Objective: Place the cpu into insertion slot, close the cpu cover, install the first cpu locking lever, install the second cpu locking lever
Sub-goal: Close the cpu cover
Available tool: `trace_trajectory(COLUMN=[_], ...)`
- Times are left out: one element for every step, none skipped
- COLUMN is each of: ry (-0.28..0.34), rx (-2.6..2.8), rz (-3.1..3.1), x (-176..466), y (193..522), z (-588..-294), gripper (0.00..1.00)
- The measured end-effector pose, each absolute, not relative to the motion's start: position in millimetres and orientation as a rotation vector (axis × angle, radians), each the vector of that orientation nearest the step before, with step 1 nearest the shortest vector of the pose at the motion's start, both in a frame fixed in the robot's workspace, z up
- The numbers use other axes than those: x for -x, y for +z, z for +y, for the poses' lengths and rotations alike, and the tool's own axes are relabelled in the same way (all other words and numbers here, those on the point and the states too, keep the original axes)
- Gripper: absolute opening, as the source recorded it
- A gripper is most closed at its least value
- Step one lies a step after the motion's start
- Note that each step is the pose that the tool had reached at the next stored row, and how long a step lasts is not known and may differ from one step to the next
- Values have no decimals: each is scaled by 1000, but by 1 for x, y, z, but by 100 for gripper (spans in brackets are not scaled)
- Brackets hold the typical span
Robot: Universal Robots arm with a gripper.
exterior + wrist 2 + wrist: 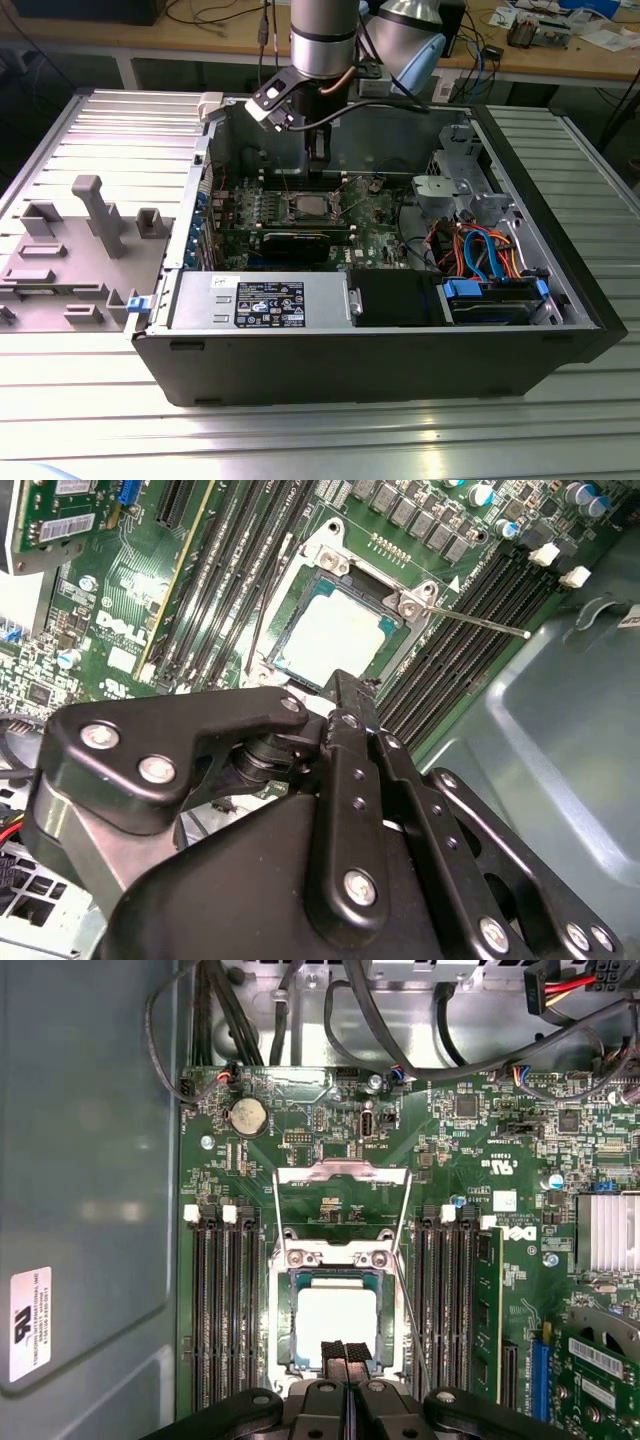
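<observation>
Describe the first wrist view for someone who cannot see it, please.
The cpu lies in the insertion slot on a green motherboard, with the cpu cover swung open beside it. The gripper, its fingers shut together, is right over one edge of the chip.

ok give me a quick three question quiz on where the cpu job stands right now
1. True or false: the cpu lies in the insertion slot.
2. The cpu cover is: A shut over the cpu, B swung open, C missing.
3. Fill in: the gripper, poised at the cpu's edge, is ___ (open or shut).

Key: 1 true; 2 B; 3 shut.
</observation>
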State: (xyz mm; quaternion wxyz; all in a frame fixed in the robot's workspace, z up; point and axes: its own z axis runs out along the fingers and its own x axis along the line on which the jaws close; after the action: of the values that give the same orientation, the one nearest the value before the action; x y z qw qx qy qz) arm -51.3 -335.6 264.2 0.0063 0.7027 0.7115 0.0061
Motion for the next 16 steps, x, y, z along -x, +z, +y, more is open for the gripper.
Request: trace_trajectory(ry=[19,19,19,19,20,19,19,19,19,19,19,19,19,19,19,19], rx=[-2199,-2199,-2199,-2199,-2199,-2199,-2199,-2199,-2199,-2199,-2199,-2199,-2198,-2199,-2199,-2199], rz=[2226,2226,2226,2226,2226,2226,2226,2226,2226,2226,2226,2226,2226,2226,2226,2226], x=[51,51,51,51,51,51,51,51,51,51,51,51,51,50,49,49], y=[265,266,266,266,266,266,267,267,267,267,267,267,267,267,267,267], z=[-336,-336,-336,-336,-336,-336,-336,-336,-336,-336,-336,-336,-336,-336,-336,-336], gripper=[11,11,11,11,11,11,11,11,11,11,11,11,11,11,11,11])
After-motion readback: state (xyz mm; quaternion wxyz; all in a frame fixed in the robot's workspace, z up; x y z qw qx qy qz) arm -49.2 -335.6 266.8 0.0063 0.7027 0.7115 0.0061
